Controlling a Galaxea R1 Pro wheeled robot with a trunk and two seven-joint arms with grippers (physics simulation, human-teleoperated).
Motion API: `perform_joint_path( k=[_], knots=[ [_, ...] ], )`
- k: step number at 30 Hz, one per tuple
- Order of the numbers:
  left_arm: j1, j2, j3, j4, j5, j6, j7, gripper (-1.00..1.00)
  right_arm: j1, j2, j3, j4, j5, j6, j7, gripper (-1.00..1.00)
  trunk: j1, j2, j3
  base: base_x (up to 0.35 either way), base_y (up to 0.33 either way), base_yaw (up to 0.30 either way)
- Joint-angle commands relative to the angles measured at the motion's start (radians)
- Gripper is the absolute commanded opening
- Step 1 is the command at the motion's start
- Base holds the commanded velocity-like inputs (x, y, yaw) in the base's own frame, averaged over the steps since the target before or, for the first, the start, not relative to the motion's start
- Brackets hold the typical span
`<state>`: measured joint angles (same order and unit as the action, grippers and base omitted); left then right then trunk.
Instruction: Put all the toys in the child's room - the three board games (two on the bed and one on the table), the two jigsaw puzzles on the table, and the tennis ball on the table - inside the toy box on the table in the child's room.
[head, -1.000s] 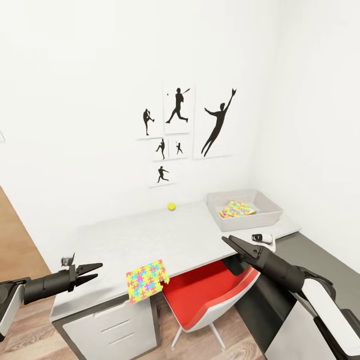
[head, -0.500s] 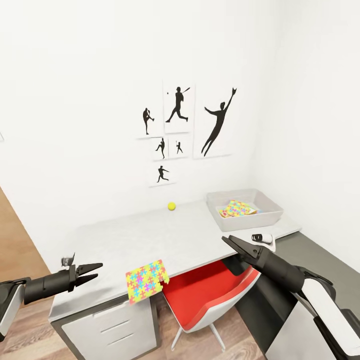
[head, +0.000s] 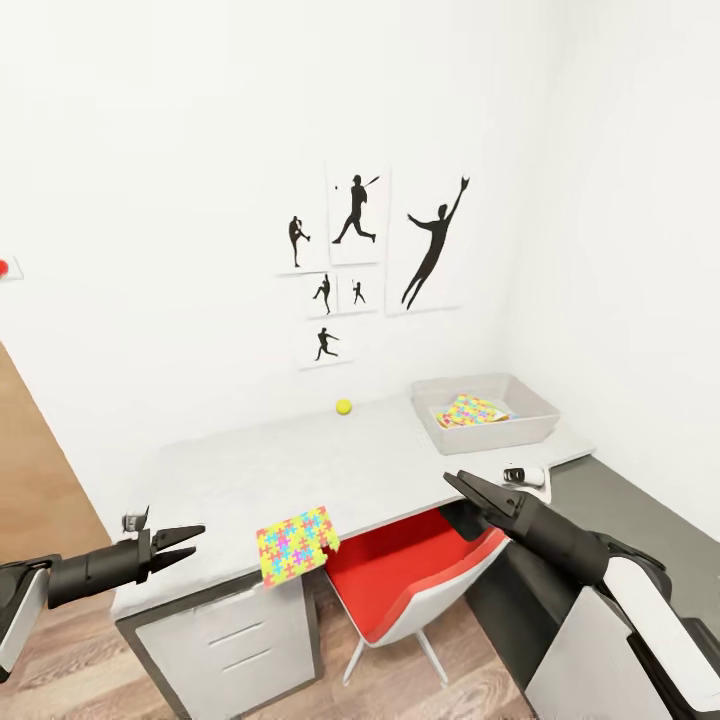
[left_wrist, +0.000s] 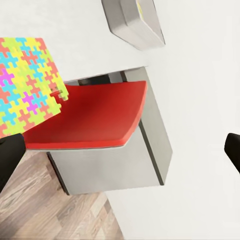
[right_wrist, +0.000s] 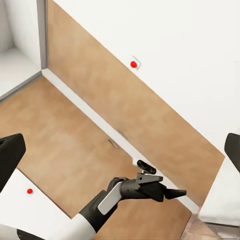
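Toys sit spread across the grey surface (head: 300, 465) ahead of you. One jigsaw puzzle (head: 296, 546), a bright multicoloured sheet, lies at the near edge of the surface with part of it hanging over, just beside the red chair (head: 410, 590) that is tucked under. In the left wrist view that same puzzle (left_wrist: 27, 85) overlaps the chair's red seat (left_wrist: 95, 120). The tennis ball (head: 344, 406) rests at the far edge of the surface, close to the wall beneath the baseball silhouette prints (head: 360, 260). The toy box (head: 485, 412), a shallow grey tray, stands on the far right part of the surface in the corner, and a second colourful puzzle (head: 470, 410) already lies inside it. The small white and black object (head: 525, 474) seen near the right front edge of the surface is the camera mounted on your right claw.

Your left claw (head: 180, 546) hangs in the air off the left end of the surface, well apart from the near puzzle, its fingers spread wide and holding nothing. The right wrist view shows it too (right_wrist: 170, 192), with brown wooden doors behind it. Your right claw (head: 470, 490) hovers over the chair at the front edge of the surface, empty; its fingers look close together from the head view, yet the right wrist view shows the two tips far apart at the frame's sides, so read it as spread.
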<state>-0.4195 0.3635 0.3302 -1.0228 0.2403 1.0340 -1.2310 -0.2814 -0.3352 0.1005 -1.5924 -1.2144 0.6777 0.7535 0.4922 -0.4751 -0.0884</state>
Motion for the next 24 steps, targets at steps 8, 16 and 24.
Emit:
perform_joint_path(
  k=[8,16,24],
  knots=[
    [-0.001,0.0,0.0,0.0,0.0,0.006,-0.002,1.0,-0.001,-0.001,0.001,0.0,-0.008,0.007,-0.002,1.0,0.0,-0.002,-0.002,-0.18,0.0,0.0],
    [-0.001,-0.001,0.003,0.004,0.0,0.005,-0.001,1.0,-0.001,-0.001,0.001,0.0,-0.008,0.007,-0.002,1.0,0.0,-0.002,-0.002,-0.107,0.0,0.0],
    [-0.001,-0.005,0.002,0.025,0.0,-0.001,0.002,1.0,-0.001,-0.002,0.0,0.0,-0.008,0.007,-0.001,1.0,0.0,-0.002,-0.002,-0.007,0.0,0.0]
  ],
)
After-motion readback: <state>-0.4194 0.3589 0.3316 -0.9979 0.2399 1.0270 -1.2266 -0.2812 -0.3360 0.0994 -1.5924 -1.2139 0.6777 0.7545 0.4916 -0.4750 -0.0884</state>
